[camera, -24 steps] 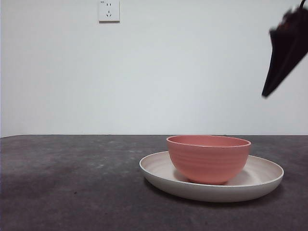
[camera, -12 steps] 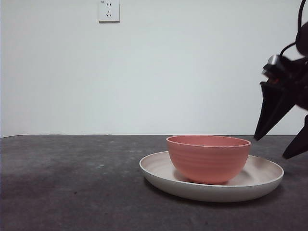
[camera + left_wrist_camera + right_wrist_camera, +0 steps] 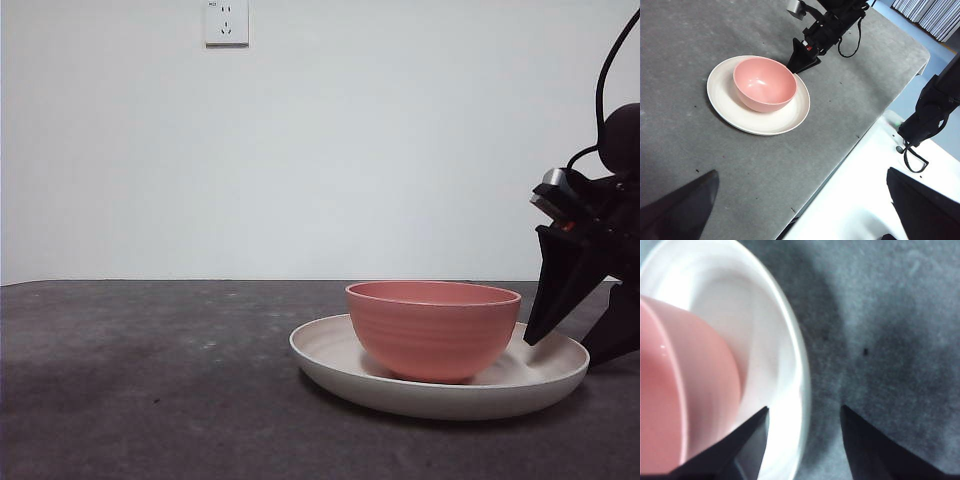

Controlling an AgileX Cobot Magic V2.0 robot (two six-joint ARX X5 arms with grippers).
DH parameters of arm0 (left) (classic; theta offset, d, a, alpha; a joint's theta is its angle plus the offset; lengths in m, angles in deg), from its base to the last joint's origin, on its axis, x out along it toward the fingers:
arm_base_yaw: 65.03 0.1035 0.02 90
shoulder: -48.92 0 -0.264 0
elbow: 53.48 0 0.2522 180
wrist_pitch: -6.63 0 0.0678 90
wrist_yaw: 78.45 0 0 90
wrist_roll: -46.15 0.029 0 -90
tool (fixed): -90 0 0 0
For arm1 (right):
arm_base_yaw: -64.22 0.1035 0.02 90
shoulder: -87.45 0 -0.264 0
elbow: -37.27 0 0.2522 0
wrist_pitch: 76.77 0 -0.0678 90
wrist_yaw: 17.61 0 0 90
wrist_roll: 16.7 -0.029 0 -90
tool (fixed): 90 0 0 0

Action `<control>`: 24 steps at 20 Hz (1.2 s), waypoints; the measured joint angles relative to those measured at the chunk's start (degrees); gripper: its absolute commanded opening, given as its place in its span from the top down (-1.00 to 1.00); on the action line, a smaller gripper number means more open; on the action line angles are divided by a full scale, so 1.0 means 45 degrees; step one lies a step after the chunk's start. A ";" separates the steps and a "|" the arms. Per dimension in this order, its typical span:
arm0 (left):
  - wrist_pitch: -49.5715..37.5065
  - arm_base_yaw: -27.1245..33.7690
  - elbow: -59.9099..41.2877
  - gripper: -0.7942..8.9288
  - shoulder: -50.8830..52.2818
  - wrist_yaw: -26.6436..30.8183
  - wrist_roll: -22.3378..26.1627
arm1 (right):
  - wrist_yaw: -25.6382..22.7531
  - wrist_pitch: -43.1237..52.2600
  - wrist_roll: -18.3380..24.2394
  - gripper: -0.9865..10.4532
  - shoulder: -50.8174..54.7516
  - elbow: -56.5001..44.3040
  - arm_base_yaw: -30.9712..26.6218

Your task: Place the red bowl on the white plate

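Note:
The red bowl (image 3: 433, 330) stands upright in the middle of the white plate (image 3: 330, 362) on the dark table. My right gripper (image 3: 572, 345) is low at the plate's right edge, half open and closing, with the plate's rim between its jaws. In the right wrist view the gripper (image 3: 804, 409) straddles the rim of the plate (image 3: 760, 335): one jaw is over the plate's inner floor beside the bowl (image 3: 670, 390), the other over bare table. The left wrist view looks down on the bowl (image 3: 765, 82), the plate (image 3: 722, 102) and the right gripper (image 3: 802, 56). My left gripper (image 3: 801, 172) hangs high and off to the left, open.
A wall socket (image 3: 226, 22) sits high on the white wall behind. The table's edge (image 3: 850, 150) runs close to the plate, with a white surface (image 3: 865, 200) beyond it. A black arm base (image 3: 932, 105) stands off that edge.
The right gripper has come down from the upper right corner to the plate's right rim. Bowl and plate have not moved.

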 measured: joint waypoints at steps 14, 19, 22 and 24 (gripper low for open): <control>0.0000 0.0000 0.0000 -0.32 0.0000 0.0000 0.0000 | -0.0044 -0.0209 -0.0418 0.81 -0.0476 0.0495 0.0228; 0.0000 0.0000 0.0000 -0.32 0.0000 0.0000 -0.0005 | -0.0175 -0.1443 -0.0413 0.81 -0.0476 0.2016 0.0452; 0.0000 0.0000 0.0000 -0.32 0.0000 0.0000 -0.0005 | -0.0170 -0.1894 -0.0476 0.81 -0.0476 0.2929 0.1025; 0.0000 0.0000 0.0000 -0.32 0.0000 0.0000 0.0000 | -0.0170 -0.1889 -0.0777 0.81 -0.0471 0.3279 0.1506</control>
